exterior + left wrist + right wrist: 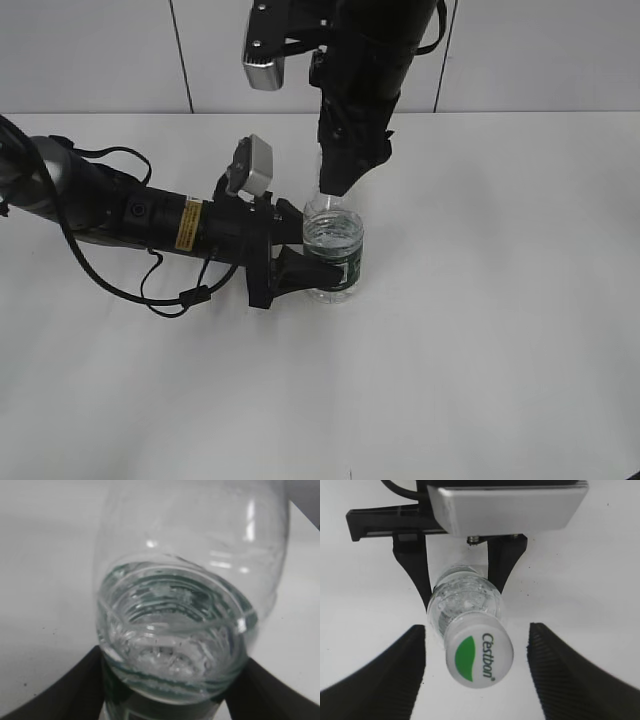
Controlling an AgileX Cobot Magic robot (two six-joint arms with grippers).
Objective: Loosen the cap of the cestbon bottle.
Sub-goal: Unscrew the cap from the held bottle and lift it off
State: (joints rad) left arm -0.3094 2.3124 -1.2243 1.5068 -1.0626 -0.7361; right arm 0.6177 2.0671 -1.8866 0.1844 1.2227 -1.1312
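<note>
Seen from above through the right wrist camera, the cap (479,653) sits closest to the lens, a round white disc with a green leaf mark and the word "Cestbon" printed on top, still seated on the neck of the cestbon bottle (465,600). On either side of it stand the two dark fingers of the right gripper (477,672), spread wide with clear white gaps between each finger and the cap, so nothing is pinched there. Below the cap the clear ribbed shoulder of the bottle widens out, and further down the two black fingers of the left gripper (457,582) press against the bottle's sides under a grey camera housing. Where the left wrist camera looks along its own fingers, the bottle (185,610) fills nearly the whole view, water glinting inside it, the dark green label just visible at the bottom, and a black finger touching it at each lower corner, so this hand is closed on the bottle's body. In the exterior view, the bottle (333,250) stands upright on the white table (500,350), near the middle, with the left gripper (305,262) reaching in horizontally from the left and clamping it at label height. The right gripper (335,185) comes down steeply from the top of the view onto the bottle's neck, hiding the cap there. Behind it all runs a pale wall (100,50) with thin dark vertical seams.
</note>
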